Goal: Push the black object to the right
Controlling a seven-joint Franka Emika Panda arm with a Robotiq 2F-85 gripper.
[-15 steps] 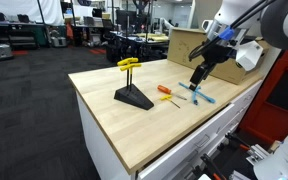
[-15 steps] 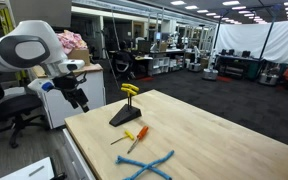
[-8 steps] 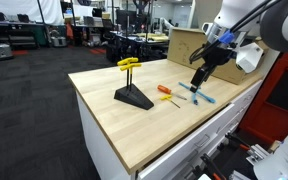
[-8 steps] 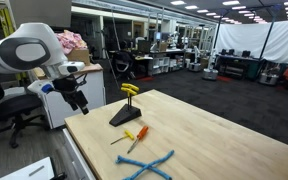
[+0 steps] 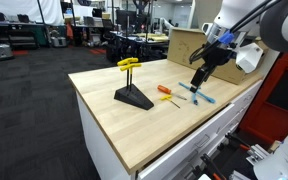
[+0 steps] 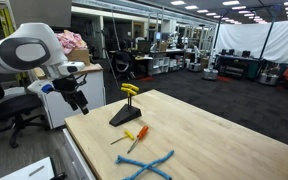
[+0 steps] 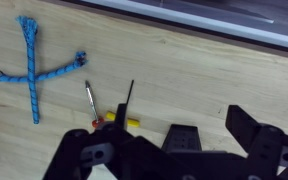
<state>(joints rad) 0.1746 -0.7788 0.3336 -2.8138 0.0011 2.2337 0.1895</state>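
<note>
A pale wooden table (image 5: 114,135) fills both exterior views, set in an open workshop. The white Franka arm (image 5: 246,18) reaches down over one end of it, and its black gripper (image 5: 196,85) hangs well above the tabletop near the edge. It has hold of nothing. In an exterior view the fingers point down and look close together, while the wrist view shows only dark parts of the gripper along the bottom of the picture, but the jaws stand wide open.

The black object (image 5: 134,97), a wedge-shaped stand, sits upright on the table, well apart from the gripper in both exterior views. The small tools lie between the two in an exterior view. Yellow T-handle tools (image 5: 129,65) stick up from its top.

A blue rope (image 7: 34,75) lies flat on the wood, its strands crossed. It appears at the near end of the table in an exterior view (image 6: 149,165).

An orange-handled screwdriver (image 6: 137,137) rests just beside the stand, with a smaller yellow-handled tool (image 6: 119,140) next to it. The wrist view shows their thin shafts (image 7: 88,97) under the gripper
</note>
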